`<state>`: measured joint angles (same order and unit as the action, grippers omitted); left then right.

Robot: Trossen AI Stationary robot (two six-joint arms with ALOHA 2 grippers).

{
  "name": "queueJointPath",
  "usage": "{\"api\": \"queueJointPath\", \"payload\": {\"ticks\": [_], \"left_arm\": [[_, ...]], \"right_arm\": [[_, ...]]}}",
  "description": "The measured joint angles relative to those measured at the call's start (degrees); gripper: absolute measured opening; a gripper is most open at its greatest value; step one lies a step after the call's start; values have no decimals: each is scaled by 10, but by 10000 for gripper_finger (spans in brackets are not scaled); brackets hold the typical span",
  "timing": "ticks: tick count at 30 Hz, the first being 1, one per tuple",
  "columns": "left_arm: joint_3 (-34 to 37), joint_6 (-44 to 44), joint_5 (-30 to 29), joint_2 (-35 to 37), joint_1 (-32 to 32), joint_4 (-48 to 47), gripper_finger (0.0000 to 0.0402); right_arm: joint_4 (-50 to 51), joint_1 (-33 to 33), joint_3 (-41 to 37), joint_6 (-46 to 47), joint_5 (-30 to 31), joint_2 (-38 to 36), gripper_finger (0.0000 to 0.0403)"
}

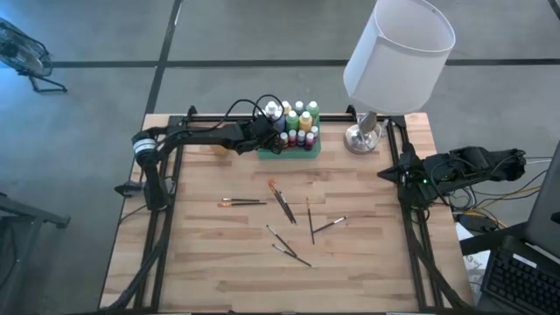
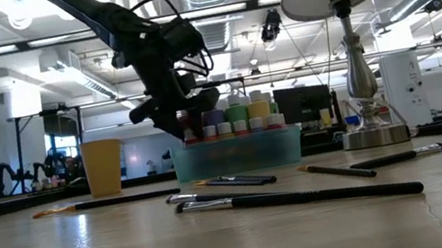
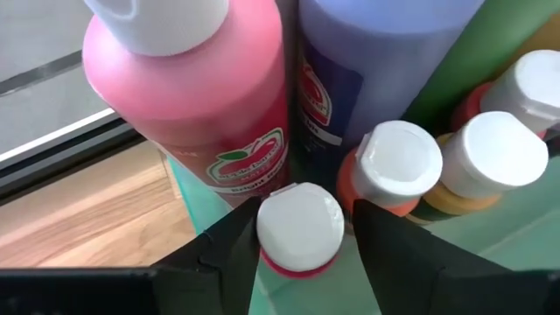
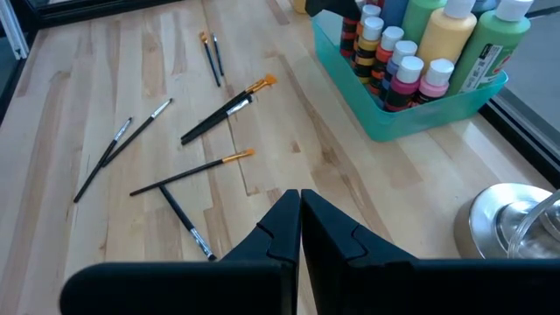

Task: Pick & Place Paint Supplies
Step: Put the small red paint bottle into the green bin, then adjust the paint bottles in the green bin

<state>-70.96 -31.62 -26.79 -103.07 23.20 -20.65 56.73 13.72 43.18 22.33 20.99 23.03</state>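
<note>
Paint bottles are packed upright in the green tray at the worktop's far edge, brushes scattered mid-worktop. A small red bottle is straddled, ungripped, by the left end effector's parted fingers; the right end effector is shut, empty.

Apple-logo label on pink bottle, wording unreadable.

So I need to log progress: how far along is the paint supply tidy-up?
Done: paint bottles stand in the green tray. In hand: left gripper straddles a small white-capped bottle in the tray. Left: paintbrushes lie scattered on the table; right gripper waits shut.
</note>
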Motion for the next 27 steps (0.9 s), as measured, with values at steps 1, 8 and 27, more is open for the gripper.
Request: {"api": "queueJointPath", "payload": {"ticks": [1,8,27], "left_arm": [[0,1,0,0,0,0,194],[-11,16,2,7,0,-1,208],[-41,82,54,113,-38,-23,208]], "right_arm": [[0,0,0,0,0,0,8],[0,0,0,0,0,0,8],[0,0,0,0,0,0,8]]}}
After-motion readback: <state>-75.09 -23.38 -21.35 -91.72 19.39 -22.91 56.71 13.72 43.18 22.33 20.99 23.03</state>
